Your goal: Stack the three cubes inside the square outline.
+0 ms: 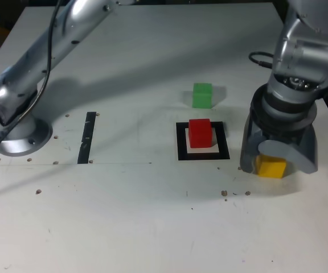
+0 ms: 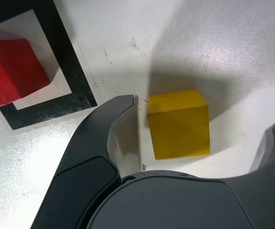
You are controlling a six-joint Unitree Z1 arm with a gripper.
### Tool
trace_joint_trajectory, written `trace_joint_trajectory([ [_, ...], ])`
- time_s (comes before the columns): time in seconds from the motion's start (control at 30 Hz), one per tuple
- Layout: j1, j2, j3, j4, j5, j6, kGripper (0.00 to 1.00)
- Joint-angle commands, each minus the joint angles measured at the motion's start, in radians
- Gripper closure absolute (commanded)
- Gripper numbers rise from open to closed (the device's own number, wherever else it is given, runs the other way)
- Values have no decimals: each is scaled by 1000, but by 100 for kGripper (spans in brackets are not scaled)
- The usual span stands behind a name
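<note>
We judge the yellow cube (image 2: 179,125) light, rigid, matte; the gripper (image 2: 197,133), jaws wide astride it, should pinch its flat sides.

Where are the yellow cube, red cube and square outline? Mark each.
yellow cube (image 2: 178,125): wrist view, middle of its top face, between the open jaws.
red cube (image 1: 199,132): exterior view, centre of its front face.
square outline (image 1: 181,142): exterior view, black tape band on the view's left side.

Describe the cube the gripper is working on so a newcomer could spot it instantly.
Find the black square outline holding the red cube. To its right in the exterior view, the gripper straddles the yellow cube, open. It is the only yellow block.
</note>
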Motion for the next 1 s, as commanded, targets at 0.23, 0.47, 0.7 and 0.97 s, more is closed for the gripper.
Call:
trace_joint_trajectory([
  [0.23,19,12,8,-8,-16,34,42],
  [0.47,21,15,13,-32,-9,45,61],
  [0.7,24,23,13,-52,-16,63,61],
  [0.97,26,21,24,-77,-21,77,63],
])
